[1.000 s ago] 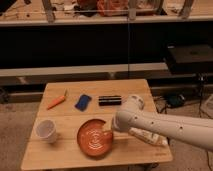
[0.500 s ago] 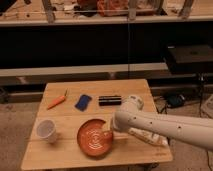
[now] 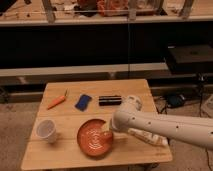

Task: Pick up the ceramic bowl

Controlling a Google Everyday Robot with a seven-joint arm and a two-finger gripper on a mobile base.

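Hand at ceramic bowl rim; white cup nearby.

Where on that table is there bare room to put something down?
Bare wood on the table: the strip between the carrot, blue object and white cup, and the front-left corner. Crowded on the right, where the gripper sits at the ceramic bowl's rim.

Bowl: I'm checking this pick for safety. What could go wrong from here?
1. The gripper sits at the right rim of the bowl; held by one edge, the shallow dish may tilt or slip.
2. The bowl lies near the front edge of the table, so a nudge might slide it off.
3. The cup stands close on its left and could get knocked.
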